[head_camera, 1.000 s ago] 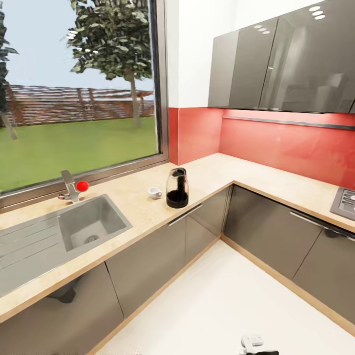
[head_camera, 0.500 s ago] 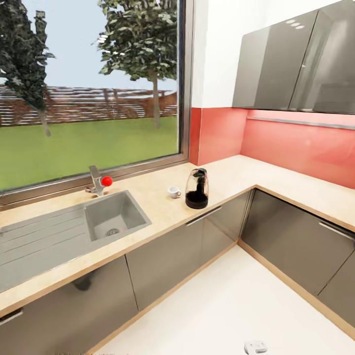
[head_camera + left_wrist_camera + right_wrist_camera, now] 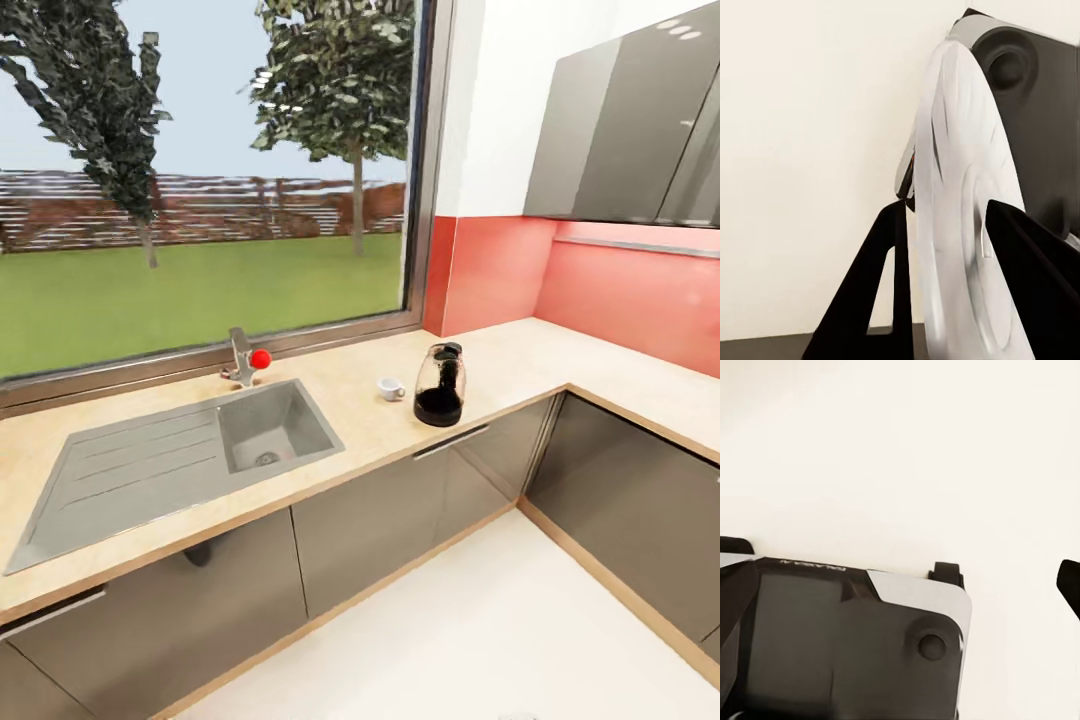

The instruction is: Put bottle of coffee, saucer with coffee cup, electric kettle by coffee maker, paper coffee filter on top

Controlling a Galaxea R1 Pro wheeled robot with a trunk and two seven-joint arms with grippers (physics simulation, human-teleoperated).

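The electric kettle (image 3: 440,385), clear glass with a black base and lid, stands on the kitchen countertop (image 3: 350,435) near the corner. Just left of it sits the small white coffee cup (image 3: 390,388). In the left wrist view my left gripper (image 3: 945,206) is shut on the white saucer (image 3: 960,247), which shows edge-on between the two black fingers (image 3: 877,300). My right gripper (image 3: 900,562) is open with nothing between its wide-apart fingertips (image 3: 1069,579). The coffee maker, the bottle of coffee, the paper coffee filter and the kitchen shelf are out of view.
An inset steel sink (image 3: 275,430) with a drainboard and a tap with a red knob (image 3: 260,358) lies left of the cup, under a large window. The counter turns a corner at the right, below a red backsplash (image 3: 640,300) and grey wall cabinets (image 3: 620,130). Pale floor lies in front.
The head camera has swung to the left, so the whole picture has shifted right. Kettle and cup keep their places on the counter.
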